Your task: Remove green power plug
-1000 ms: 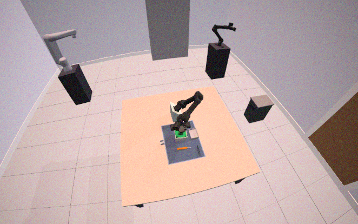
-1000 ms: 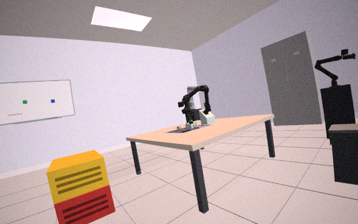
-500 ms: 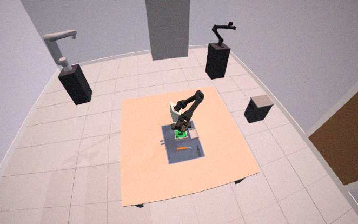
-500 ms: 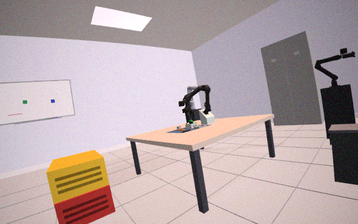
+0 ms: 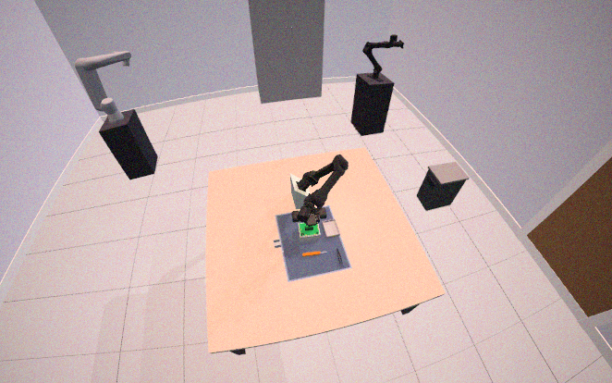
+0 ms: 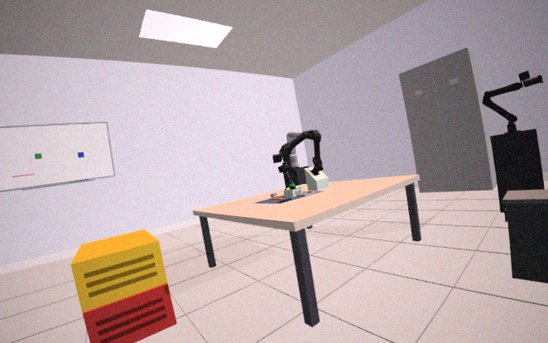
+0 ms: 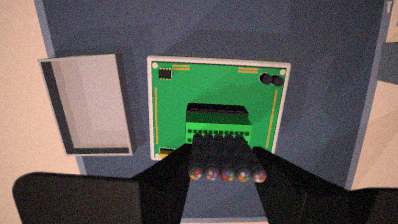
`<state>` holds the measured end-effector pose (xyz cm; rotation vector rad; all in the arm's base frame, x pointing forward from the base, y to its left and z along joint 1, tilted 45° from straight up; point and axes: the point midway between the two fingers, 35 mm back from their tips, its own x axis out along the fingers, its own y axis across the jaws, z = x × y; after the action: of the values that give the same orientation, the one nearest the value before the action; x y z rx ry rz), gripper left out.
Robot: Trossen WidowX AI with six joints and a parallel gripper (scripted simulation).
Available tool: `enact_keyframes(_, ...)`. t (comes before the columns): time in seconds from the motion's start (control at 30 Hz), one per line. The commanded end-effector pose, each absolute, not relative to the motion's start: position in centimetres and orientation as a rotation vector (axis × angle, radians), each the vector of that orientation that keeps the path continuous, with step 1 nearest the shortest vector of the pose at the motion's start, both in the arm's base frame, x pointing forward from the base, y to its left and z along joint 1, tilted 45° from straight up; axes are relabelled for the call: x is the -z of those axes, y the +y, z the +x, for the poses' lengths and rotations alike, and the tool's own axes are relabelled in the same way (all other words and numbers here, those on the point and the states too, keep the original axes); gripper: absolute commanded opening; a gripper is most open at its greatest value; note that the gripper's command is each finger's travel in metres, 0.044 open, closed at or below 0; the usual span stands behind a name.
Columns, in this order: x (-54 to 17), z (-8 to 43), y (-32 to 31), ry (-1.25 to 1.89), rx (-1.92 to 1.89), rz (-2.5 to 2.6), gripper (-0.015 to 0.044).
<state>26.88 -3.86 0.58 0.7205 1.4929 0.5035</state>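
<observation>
Just beside the circuit board [image 5: 304, 233] [image 6: 293, 193] [image 7: 172, 107], to its right in the top view and to its left in the wrist view, an open grey tray [image 5: 331, 228] [image 7: 57, 107], with only pale floor and shaded inner walls in sight inside. Lying flat under both, on the bench [image 5: 250, 285] [image 6: 246, 209] [image 7: 17, 125], a blue-grey mat [image 5: 294, 266] [image 6: 267, 199] [image 7: 320, 150]. Arched high over the side of the board nearer the pale angled stand [image 5: 296, 192] [image 6: 318, 181], the black arm [image 5: 329, 185] [image 6: 319, 147], bent down at the wrist to bring the hand [image 5: 312, 221] [image 6: 290, 181] [image 7: 221, 152] low over the board. Closed on the green power plug [image 6: 292, 185] [image 7: 218, 128], with a finger at either end and five black cables [image 7: 227, 156] between. Located on the board at its black socket [image 7: 217, 107], well short of the tray; too hidden to tell how deeply seated. Long axis of the plug running across the wrist view, roughly parallel to the board's upper edge there; row of small openings and cables facing the lower edge of that view. Below the board in the top view, an orange-handled screwdriver [image 5: 312, 253] [image 6: 277, 198] lying crosswise, and near its tip a slender dark tool [image 5: 339, 256].
</observation>
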Motion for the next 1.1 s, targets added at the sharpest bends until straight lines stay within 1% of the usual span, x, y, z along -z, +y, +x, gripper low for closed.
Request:
enact_keyframes(0.0, -2.1, 26.8, -4.2, 1.508, -0.404, 0.657, 0.0000)
enact_keyframes(0.17, -2.4, 26.8, -4.1, 1.516, -0.382, 0.634, 0.0000)
enact_keyframes(0.6, -0.8, 26.4, -5.8, 1.434, -0.584, 0.839, 0.0000)
enact_keyframes(1.07, -2.8, 26.8, -4.5, 1.519, -0.375, 0.628, 0.0000)
